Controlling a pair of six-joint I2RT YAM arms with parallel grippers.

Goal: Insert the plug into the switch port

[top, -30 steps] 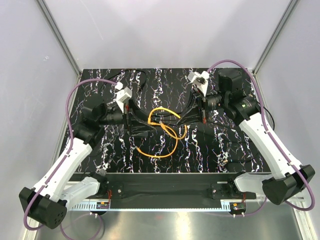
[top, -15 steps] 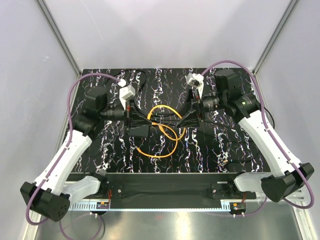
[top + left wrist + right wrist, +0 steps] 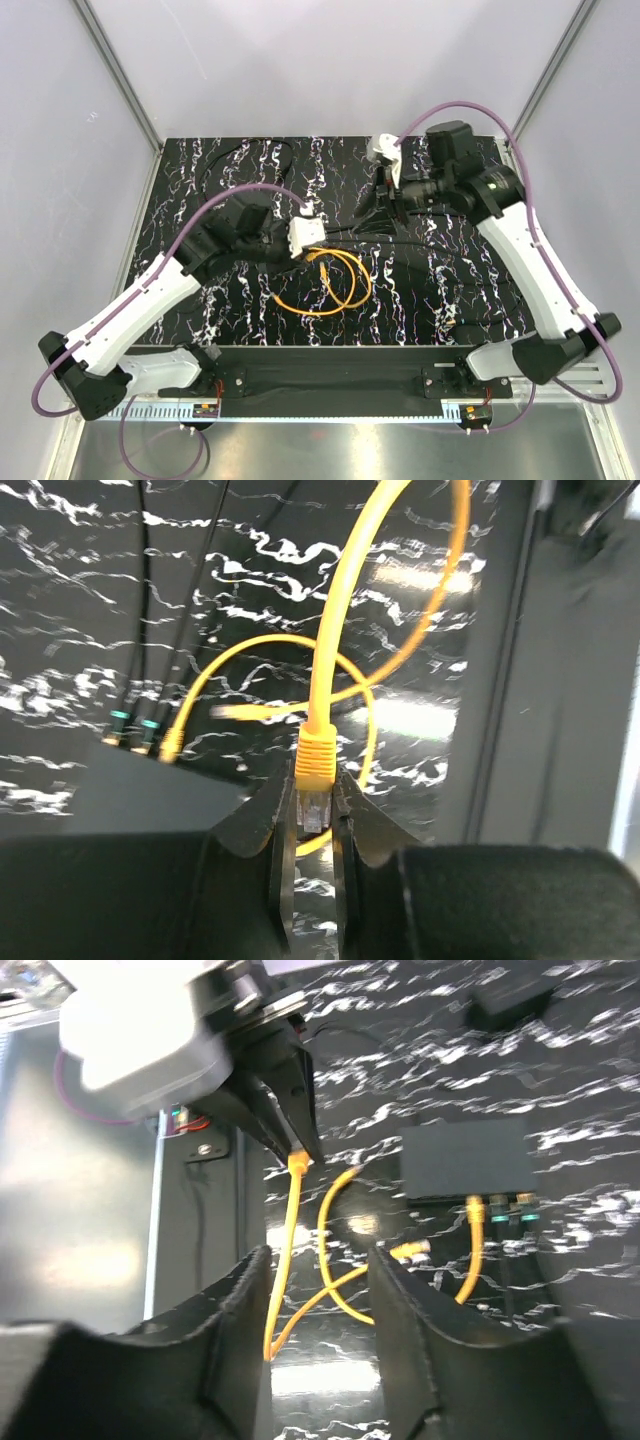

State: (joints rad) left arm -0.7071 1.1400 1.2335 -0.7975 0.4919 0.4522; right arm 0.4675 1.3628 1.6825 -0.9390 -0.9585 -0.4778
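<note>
In the left wrist view my left gripper (image 3: 313,780) is shut on the plug (image 3: 317,762). Its orange boot stands just past the fingertips and its clear tip sits between them. The orange cable (image 3: 340,610) rises away from it. The black switch box (image 3: 150,792) lies low on the left, apart from the plug, and its port cannot be made out. From above, the left gripper (image 3: 315,252) hangs over the orange coil (image 3: 330,290). My right gripper (image 3: 318,1255) is open and holds nothing. It looks down on the coil, the box (image 3: 465,1160) and the held plug (image 3: 297,1163).
Two black cables with teal ends (image 3: 135,723) and another orange end (image 3: 170,746) sit at the box's edge. A loose orange end (image 3: 415,1250) lies on the marbled black table (image 3: 460,280). The black front rail (image 3: 330,375) runs along the near edge.
The left gripper has closed on the plug and swung right toward the table's middle. The right gripper has opened, let go and drawn back toward the far side.
</note>
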